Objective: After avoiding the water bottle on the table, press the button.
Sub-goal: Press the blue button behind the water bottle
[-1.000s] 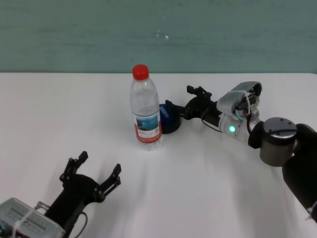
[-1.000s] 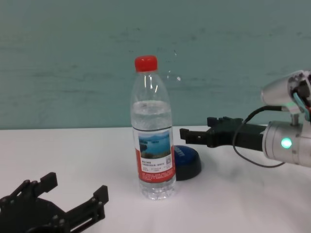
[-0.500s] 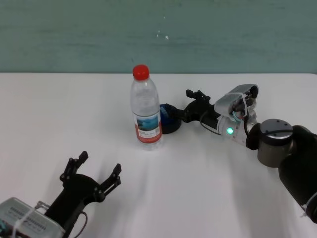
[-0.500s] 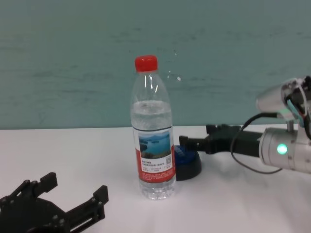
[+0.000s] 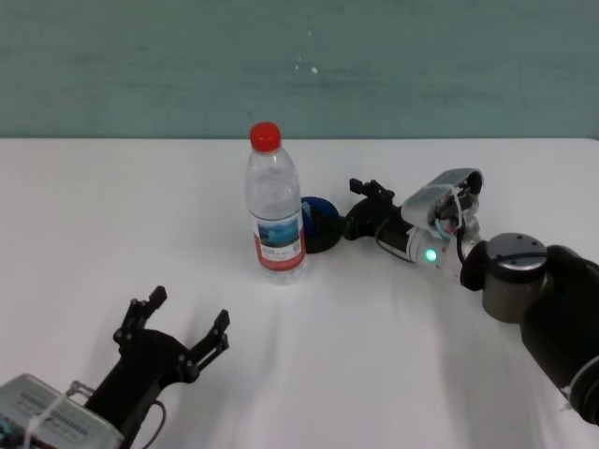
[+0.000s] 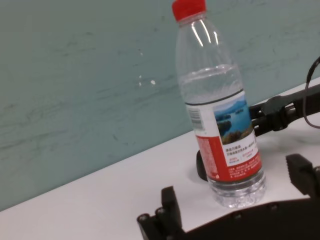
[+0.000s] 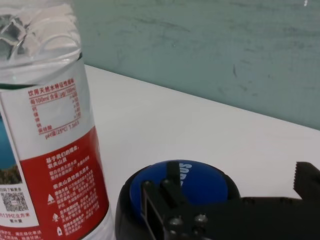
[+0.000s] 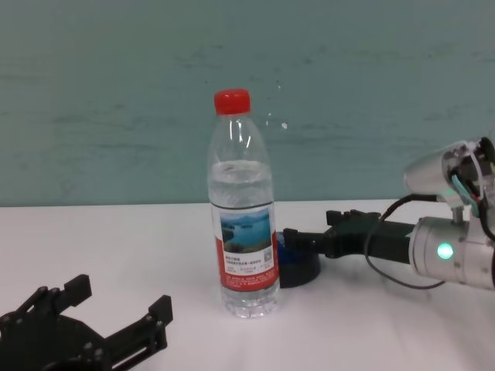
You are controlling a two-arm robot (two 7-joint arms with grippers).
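The water bottle (image 5: 276,213), clear with a red cap and a lake label, stands upright mid-table. The blue-topped button (image 5: 319,221) on its black base sits right behind it, partly hidden by it; it also shows in the chest view (image 8: 300,263). My right gripper (image 5: 354,207) is open and reaches in from the right, past the bottle without touching it. In the right wrist view one finger (image 7: 159,196) lies over the button's blue top (image 7: 202,184), beside the bottle (image 7: 50,155). My left gripper (image 5: 187,311) is open and empty, low at the near left.
The white table (image 5: 421,365) stretches wide to a teal wall behind. The right forearm with its green light (image 5: 430,254) lies low over the table right of the button. Nothing else stands on the table.
My right gripper has moved left and down, from just above and right of the button onto it. The bottle, the button and the left arm have not moved.
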